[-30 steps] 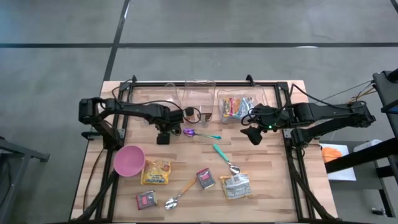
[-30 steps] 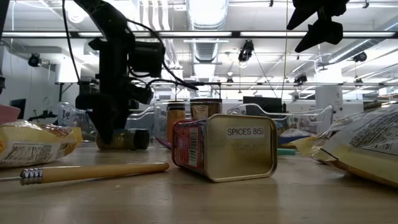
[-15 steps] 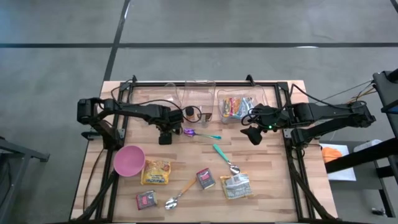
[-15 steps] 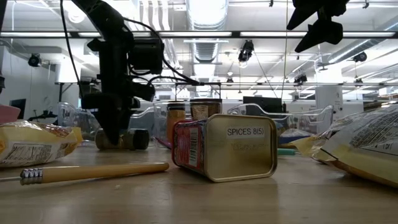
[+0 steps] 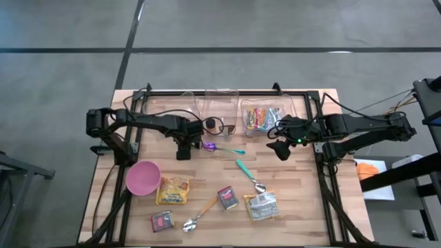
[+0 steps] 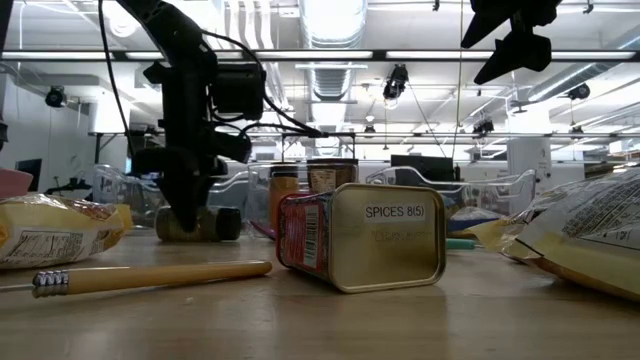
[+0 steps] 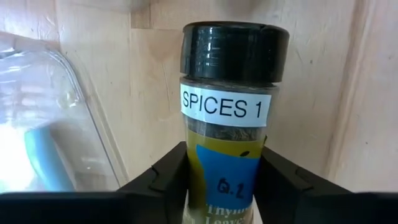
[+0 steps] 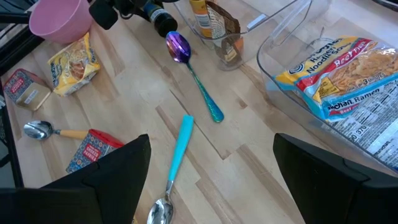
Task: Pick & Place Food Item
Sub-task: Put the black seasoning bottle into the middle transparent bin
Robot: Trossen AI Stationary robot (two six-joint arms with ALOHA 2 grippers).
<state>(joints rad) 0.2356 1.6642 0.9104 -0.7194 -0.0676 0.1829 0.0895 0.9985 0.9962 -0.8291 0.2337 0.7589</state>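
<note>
A clear spice jar [image 7: 227, 124] with a black cap and a label reading SPICES 1 lies on its side on the wooden table, in front of the clear bins at the far edge. In the low view the jar [image 6: 215, 223] rests on the tabletop. My left gripper [image 5: 182, 151] stands over it, pointing down, closing on its body. My right gripper [image 5: 279, 148] hangs open high above the table's right half, with nothing between its fingers. My left gripper has the jar's glass body [image 7: 224, 168], below the white label and away from the cap, between its two fingers [image 7: 168, 177]. The fingers come from above, pointing down, and lie across the jar. The jar lies on its side on the table.
Three clear bins [image 5: 220, 110] stand at the far edge, the right one holding a ramen packet [image 8: 339, 74]. A purple spoon [image 5: 219, 147] lies just right of the jar. A pink bowl [image 5: 142, 177], yellow packet [image 5: 172, 189], spice tin [image 6: 360, 237] and more spoons fill the near half.
My left gripper has stayed over the spice jar, and its fingers have drawn in toward the jar's sides. The jar still lies on the table in the same place.
</note>
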